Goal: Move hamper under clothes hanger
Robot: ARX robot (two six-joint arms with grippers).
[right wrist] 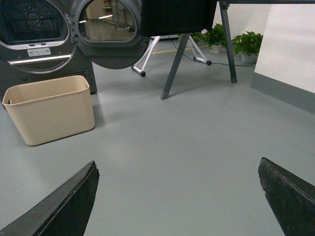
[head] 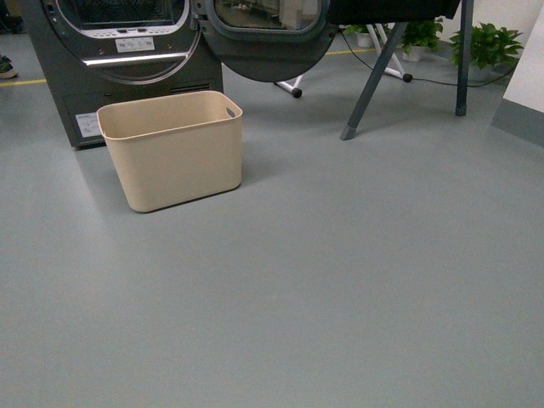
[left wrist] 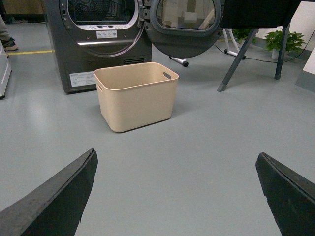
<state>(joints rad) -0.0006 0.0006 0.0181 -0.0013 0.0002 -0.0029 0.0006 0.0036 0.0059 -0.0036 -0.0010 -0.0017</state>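
The beige hamper (head: 174, 149) stands empty on the grey floor, right in front of the washing machine, left of centre in the front view. It also shows as the hamper (left wrist: 136, 94) and the hamper (right wrist: 50, 108) in the wrist views. The clothes hanger (head: 374, 72) shows its dark grey slanted legs at the back right, apart from the hamper, with dark cloth hanging at the top; its legs (right wrist: 174, 64) appear in the right wrist view too. My left gripper (left wrist: 176, 160) is open over bare floor, short of the hamper. My right gripper (right wrist: 177, 169) is open, holding nothing.
A dark grey washing machine (head: 119, 59) with its round door (head: 268, 38) swung open stands behind the hamper. A white-legged stand (head: 293, 85) sits behind the hanger. Potted plants (head: 484, 42) and a cable line the back wall. A white wall corner (head: 523, 102) juts in at right.
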